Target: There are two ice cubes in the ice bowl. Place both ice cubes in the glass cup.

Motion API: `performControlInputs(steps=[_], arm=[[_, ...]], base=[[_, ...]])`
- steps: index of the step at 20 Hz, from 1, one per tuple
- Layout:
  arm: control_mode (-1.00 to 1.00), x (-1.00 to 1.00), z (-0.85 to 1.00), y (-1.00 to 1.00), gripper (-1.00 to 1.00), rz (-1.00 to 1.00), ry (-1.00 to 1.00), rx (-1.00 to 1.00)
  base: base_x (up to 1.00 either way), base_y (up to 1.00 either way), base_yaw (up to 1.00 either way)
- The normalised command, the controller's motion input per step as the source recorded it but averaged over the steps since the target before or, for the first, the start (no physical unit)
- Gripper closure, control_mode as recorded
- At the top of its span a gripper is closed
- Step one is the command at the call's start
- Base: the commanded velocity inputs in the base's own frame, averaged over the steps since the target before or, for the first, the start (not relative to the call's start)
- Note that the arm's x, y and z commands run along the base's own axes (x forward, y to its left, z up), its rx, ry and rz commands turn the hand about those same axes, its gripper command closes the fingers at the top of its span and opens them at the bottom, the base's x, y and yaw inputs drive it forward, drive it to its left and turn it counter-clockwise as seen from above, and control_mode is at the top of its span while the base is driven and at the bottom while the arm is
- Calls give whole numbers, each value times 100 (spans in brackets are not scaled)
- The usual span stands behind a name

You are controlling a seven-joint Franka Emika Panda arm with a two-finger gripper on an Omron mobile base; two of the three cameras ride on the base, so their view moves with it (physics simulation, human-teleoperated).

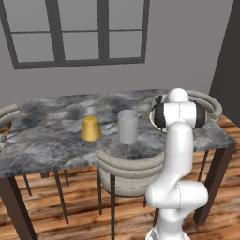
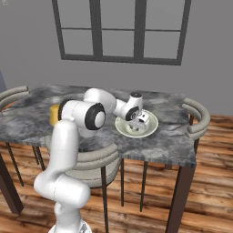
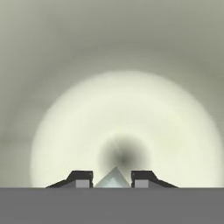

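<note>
Gripper down inside shallow cream-white ice bowl, jaws narrowed around pale translucent ice cube sitting dead centre between fingertips. Grip looks made; contact unconfirmed. Tall ribbed pale-grey glass cup stands well left of bowl on grey marble table. Lift next, I'd say.

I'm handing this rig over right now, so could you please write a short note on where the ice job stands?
Gripper: down inside the ice bowl, fingers closed around one ice cube; not lifted.
Ice bowl: on the marble table, near its right end.
Glass cup: upright mid-table, beside the yellow cup.
Done: nothing seen delivered; I cannot see into the cup.
Left: carry this cube to the glass cup, release, then fetch the second one.
</note>
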Motion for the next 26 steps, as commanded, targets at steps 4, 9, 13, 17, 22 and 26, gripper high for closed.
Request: performControlInputs(steps=[4, 9, 13, 17, 22, 26], arm=[[-100, 0, 10, 15, 100, 0, 8, 0], [-100, 0, 89, 0, 100, 0, -3, 1], [-100, -15, 100, 4, 100, 0, -1, 0], [-100, -22, 86, 31, 100, 0, 1, 0], [-100, 0, 43, 73, 100, 0, 8, 0], [-100, 0, 18, 92, 100, 0, 5, 0]], base=[[0, 0, 0], [0, 0, 0], [0, 0, 0], [0, 0, 0], [0, 0, 0], [0, 0, 0]])
